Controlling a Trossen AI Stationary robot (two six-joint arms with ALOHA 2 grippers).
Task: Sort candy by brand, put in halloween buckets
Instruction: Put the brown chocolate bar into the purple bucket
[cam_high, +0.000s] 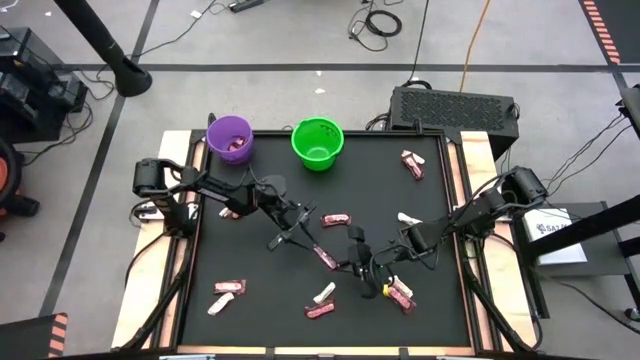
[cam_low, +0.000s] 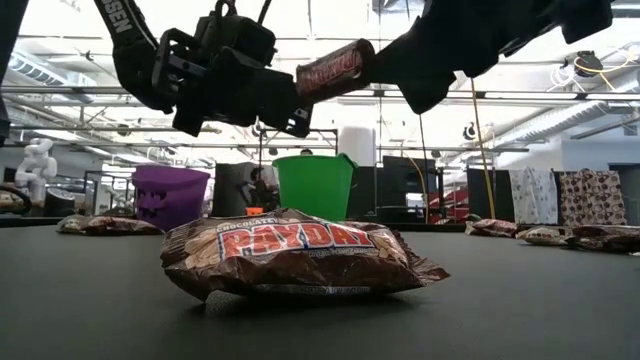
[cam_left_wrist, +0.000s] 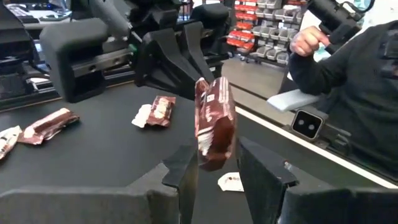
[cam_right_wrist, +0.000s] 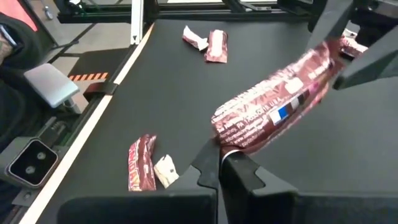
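The purple bucket (cam_high: 230, 138) and the green bucket (cam_high: 317, 142) stand side by side at the table's far edge, well apart from the handover happening mid-table. From above, only a few pink bars show inside the purple one; the green one's floor looks bare, though its wall hides part of it.

Between the arms hangs one pink-red candy bar (cam_right_wrist: 273, 112), held at both ends. The right gripper (cam_right_wrist: 219, 155) has its fingers pressed together on the crimped wrapper tail; the left gripper (cam_left_wrist: 214, 165) pinches the other end, jaws part-way spread around the bar's thickness. The bar looks light and fairly stiff in the body, while the foil is slick and crinkly (the flat seam ends are the surest places to grip).

The brand lettering on the held bar is probably unreadable from either wrist. The rest of the candy lies scattered on the black mat.
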